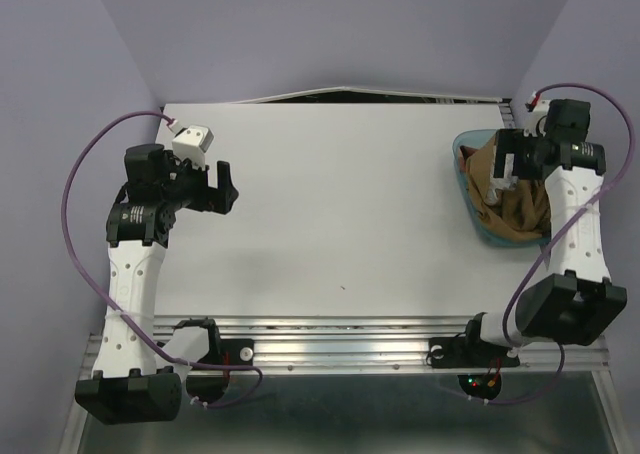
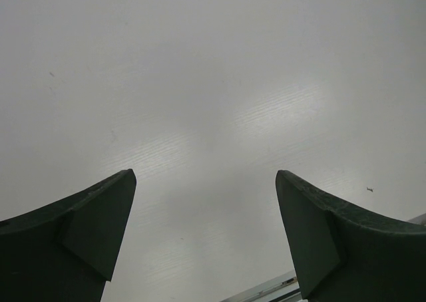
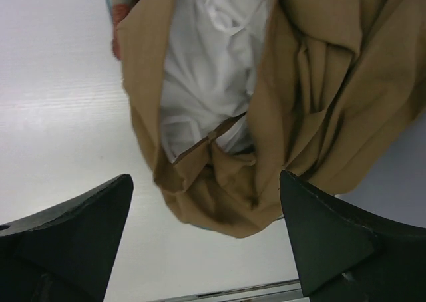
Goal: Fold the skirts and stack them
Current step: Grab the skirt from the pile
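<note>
- The pale grey table (image 1: 340,194) fills most of the top view, its middle bare.
- A translucent blue tub (image 1: 466,179) sits at the table's far right edge.
- The tan skirt (image 1: 520,209) lies crumpled in the tub, heaped and unfolded. Its white lining (image 3: 206,62) shows through the gaping opening, and one bunched fold hangs over the tub's near rim.
- Only a sliver of the plaid skirt (image 3: 118,22) peeks out, red and cream, beneath the tan one at the tub's edge.
- The right tool (image 3: 206,179) hangs over the tub with its jaws spread wide and nothing pinched. It hangs clear of the cloth.
- The left tool (image 2: 203,175) is over the table's left side, well apart from the skirts, jaws spread and gripping nothing.
</note>
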Available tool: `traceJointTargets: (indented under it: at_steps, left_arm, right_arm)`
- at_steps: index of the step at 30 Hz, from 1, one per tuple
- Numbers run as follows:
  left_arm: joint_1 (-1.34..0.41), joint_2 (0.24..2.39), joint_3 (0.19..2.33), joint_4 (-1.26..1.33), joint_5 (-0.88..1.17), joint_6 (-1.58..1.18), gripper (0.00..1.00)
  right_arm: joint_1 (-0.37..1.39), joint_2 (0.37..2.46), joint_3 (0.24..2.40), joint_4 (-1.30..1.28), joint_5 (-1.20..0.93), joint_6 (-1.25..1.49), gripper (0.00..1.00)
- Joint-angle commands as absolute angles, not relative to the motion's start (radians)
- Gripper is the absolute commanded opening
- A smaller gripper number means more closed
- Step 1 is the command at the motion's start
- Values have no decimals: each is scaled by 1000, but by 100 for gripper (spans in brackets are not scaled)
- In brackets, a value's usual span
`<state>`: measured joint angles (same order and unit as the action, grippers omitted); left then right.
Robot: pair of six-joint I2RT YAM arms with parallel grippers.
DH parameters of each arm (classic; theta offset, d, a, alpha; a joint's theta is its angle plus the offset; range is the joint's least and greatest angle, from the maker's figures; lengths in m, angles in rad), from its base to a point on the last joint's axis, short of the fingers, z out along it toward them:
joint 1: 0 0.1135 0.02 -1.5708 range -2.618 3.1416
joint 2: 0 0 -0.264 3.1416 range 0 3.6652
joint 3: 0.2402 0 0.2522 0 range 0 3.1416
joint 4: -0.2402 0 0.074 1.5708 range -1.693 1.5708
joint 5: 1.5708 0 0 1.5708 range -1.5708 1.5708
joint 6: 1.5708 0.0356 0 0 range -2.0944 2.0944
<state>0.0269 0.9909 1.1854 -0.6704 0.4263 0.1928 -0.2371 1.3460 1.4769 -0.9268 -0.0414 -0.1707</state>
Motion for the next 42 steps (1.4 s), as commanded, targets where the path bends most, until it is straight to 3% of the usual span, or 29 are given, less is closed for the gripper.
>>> traceJointTargets:
  at_steps: [1,10,16,24,27,29,30,32,37,42]
  left_arm:
    - [25,982,1183,-604,465,199,99]
    - [25,1057,1190,-589,407,210,99]
    - [25,1157,1249,-606,414,209,99]
    - [25,1167,1258,-588,413,204,99]
    - [23,1164,1252,-588,411,206,99]
    - [23,1161,1246,-588,414,206,99]
    - [25,1160,1243,-584,413,204,99]
    - [23,1158,1239,-581,411,201,99]
    - [25,1160,1256,-586,410,196,99]
    - [23,1161,1301,-588,422,196,99]
  right_arm:
    - [-290,1422,1592,-900,-17,-222,95]
    - [-368,1551,1625,-905,-57,-239,94]
    - [-379,1594,1574,-838,-54,-250,74]
    - [-379,1653,1517,-759,-34,-268,57]
    - [-390,1669,1514,-741,-35,-271,48]
    - [-390,1671,1523,-738,-41,-273,33]
    - [-390,1666,1526,-738,-43,-275,16]
    - [-390,1643,1542,-741,-44,-275,2]
    - [-390,1539,1630,-767,-66,-275,1]
    - [-390,1454,1917,-825,-142,-245,1]
